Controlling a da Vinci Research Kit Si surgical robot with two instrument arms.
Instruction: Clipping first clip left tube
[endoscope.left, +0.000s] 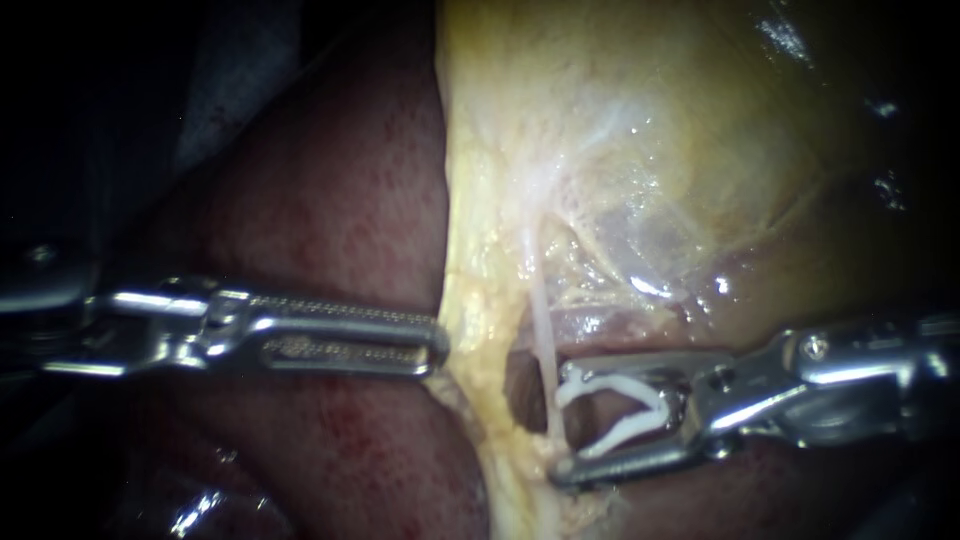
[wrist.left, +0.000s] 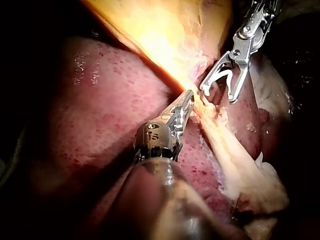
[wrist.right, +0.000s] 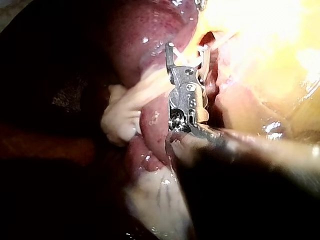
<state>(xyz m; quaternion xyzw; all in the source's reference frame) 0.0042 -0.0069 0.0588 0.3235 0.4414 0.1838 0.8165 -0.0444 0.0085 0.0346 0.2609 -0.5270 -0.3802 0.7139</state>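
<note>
In the endoscope view the dark red liver (endoscope.left: 330, 200) fills the side from 7 to 11 o'clock, and the yellow, glistening gallbladder (endoscope.left: 700, 150) spreads from 12 to 3 o'clock. A thin pale tube (endoscope.left: 542, 330) runs down from the gallbladder's underside toward 6 o'clock, just right of centre, crossing a dark opening in the tissue. The right tool (endoscope.left: 558, 422) comes in from 3 o'clock with its jaws standing wide apart. Between them sits an open white clip (endoscope.left: 610, 382), one leg along each jaw and its mouth facing 9 o'clock. The tube passes right at that mouth, level with the jaw tips, and the clip is not closed on it. The left tool (endoscope.left: 440, 345) reaches in from 9 o'clock across the liver. Its jaws lie together, and their rounded tip touches the yellow fatty edge (endoscope.left: 470, 330) beside the tube. Whether any of that edge is caught between them does not show. The left wrist view shows the left tool (wrist.left: 189, 96) tip at the same pale edge, with the right tool (wrist.left: 217, 95) spread open just ahead of it. The right wrist view shows the right tool (wrist.right: 187, 50) held apart against bright yellow tissue, with liver alongside.
</note>
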